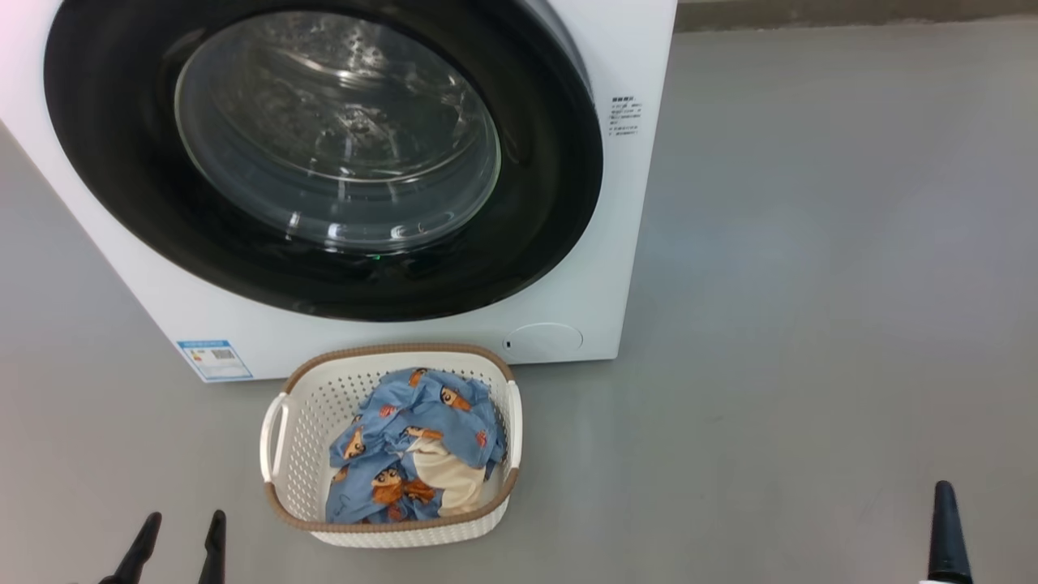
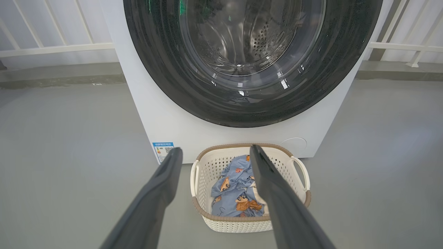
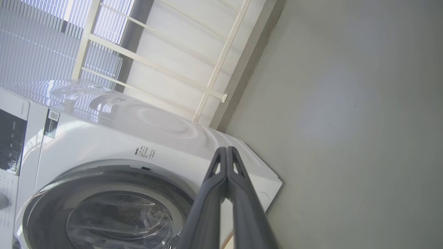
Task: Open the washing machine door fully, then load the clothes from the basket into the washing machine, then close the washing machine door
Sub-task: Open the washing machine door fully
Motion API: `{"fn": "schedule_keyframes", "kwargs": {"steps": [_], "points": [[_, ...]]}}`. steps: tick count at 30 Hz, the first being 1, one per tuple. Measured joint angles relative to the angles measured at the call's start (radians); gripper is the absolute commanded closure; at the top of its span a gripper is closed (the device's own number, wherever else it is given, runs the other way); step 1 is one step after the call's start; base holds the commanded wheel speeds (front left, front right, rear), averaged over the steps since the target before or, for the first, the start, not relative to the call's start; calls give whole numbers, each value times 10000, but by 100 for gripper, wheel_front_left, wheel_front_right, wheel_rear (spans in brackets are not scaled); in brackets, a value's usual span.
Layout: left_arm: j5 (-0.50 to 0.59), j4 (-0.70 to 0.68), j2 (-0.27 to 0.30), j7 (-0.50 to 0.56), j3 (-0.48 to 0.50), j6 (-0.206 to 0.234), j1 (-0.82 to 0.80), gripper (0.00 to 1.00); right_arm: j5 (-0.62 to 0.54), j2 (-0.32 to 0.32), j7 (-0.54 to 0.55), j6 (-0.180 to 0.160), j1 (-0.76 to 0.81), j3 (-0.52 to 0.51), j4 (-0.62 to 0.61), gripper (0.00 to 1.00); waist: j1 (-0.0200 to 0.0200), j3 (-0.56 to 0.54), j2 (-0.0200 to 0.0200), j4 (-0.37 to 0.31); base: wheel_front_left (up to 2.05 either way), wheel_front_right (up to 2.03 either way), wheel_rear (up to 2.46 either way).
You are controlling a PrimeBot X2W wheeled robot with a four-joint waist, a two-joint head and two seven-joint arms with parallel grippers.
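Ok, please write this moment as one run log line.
washing machine door: ajar | clothes: in basket | left claw: open, empty | right claw: shut, empty | pending: open door

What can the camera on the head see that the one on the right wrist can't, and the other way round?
Head view: the basket on the floor before the machine, holding the clothes, and a blue label sticker. Right wrist view: the machine's top, a dark control panel, a white railing and window blinds. Both: the white washing machine, its round glass door and the grey floor.
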Motion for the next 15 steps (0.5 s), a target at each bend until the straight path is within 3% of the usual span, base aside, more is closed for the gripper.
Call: {"fn": "schedule_keyframes", "kwargs": {"steps": [9, 15], "points": [[-499, -474, 393, 0, -161, 0, -7, 0, 2848, -77, -75, 0, -74, -627, -694, 100, 1, 689, 0, 190, 0, 0, 0], [-740, -740, 725, 0, -132, 0, -32, 0, 4103, -497, 305, 0, -691, -1039, -1243, 100, 0, 1283, 0, 300, 0, 0, 0]]}}
